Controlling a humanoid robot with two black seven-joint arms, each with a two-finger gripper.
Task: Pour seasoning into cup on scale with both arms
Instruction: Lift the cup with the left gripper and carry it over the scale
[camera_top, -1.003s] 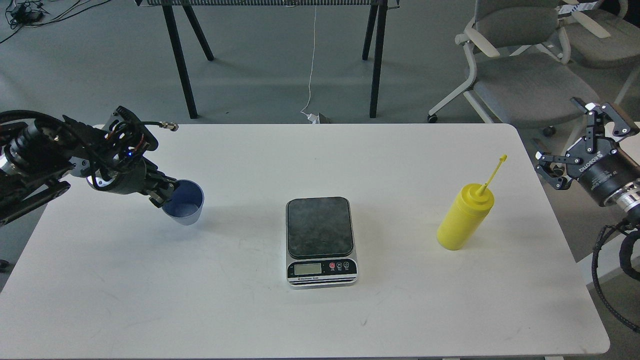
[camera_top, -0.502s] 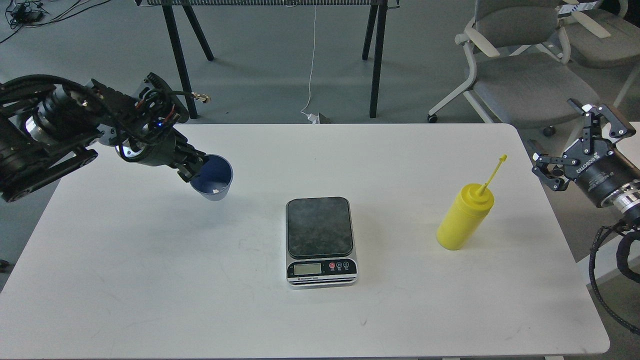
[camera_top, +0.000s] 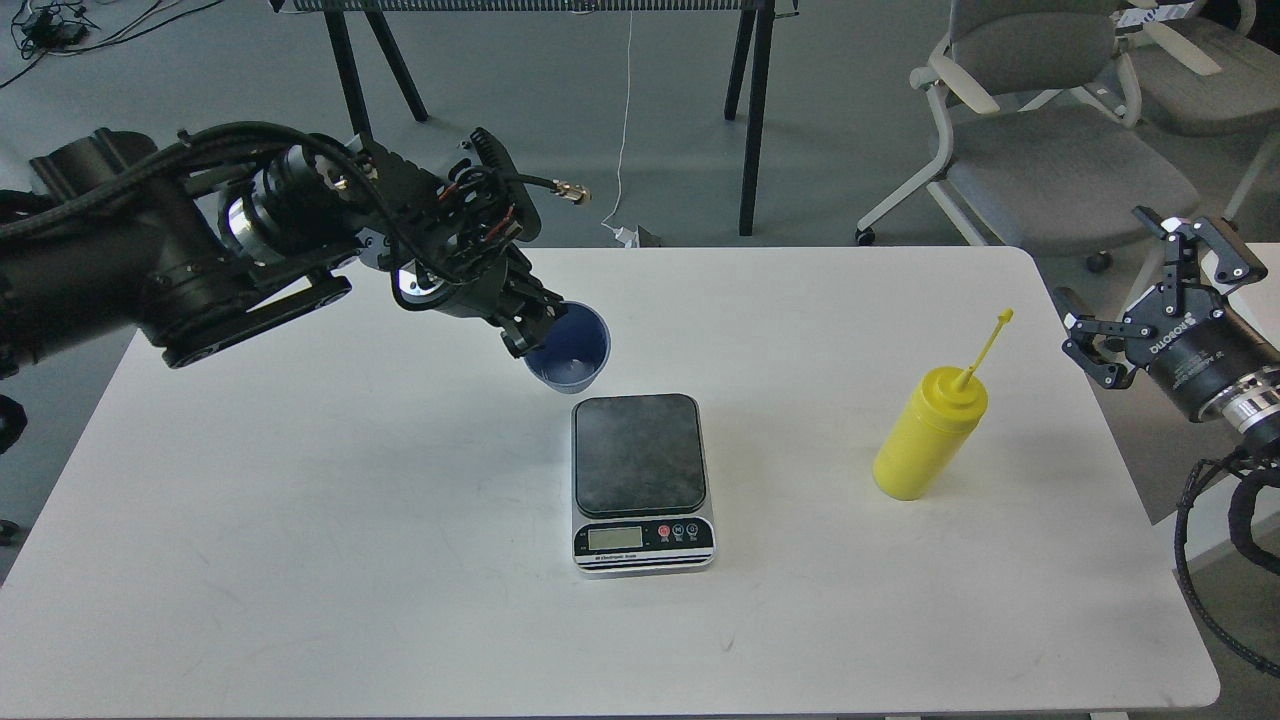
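The left claw (camera_top: 528, 335) is pinched on the rim of the cup (camera_top: 570, 350), carrying it tilted in the air just behind the scale (camera_top: 640, 480). It looks light, thin-walled and easily squashed, so that rim pinch wants a gentle squeeze. The right claw (camera_top: 1135, 305) gapes empty beside the table (camera_top: 300, 560), near the bottle (camera_top: 928, 432), a soft body best gripped mid-height.
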